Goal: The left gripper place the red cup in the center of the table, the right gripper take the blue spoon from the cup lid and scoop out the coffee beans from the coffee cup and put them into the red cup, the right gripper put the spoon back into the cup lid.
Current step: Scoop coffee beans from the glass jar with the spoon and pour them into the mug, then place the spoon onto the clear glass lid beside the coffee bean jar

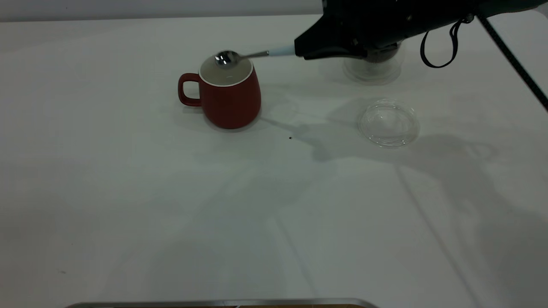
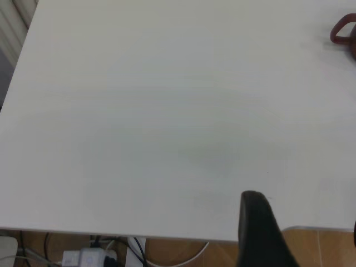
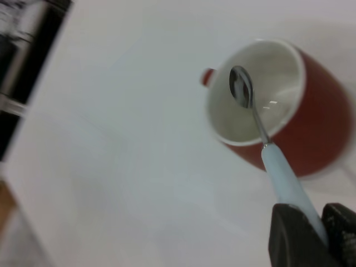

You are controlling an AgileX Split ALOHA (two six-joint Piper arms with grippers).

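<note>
Ext cam faces table from above, on rig's side; all views share red cup (image 1: 227,96).

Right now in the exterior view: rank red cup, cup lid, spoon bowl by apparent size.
1. red cup, largest
2. cup lid
3. bowl of the blue spoon, held over the cup by the right gripper, smallest

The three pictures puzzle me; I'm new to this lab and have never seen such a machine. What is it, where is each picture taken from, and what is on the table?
It is a robot with two arms at a white table. The wide picture comes from an outside camera looking over the table from the arms' side; the other two come from cameras on each arm's wrist. The right claw is shut on the blue spoon, holding its bowl over the red cup. Nearby lie a clear cup lid and, partly behind the arm, the glass coffee cup. The left claw is back at the table's edge, holding nothing visible.
</note>
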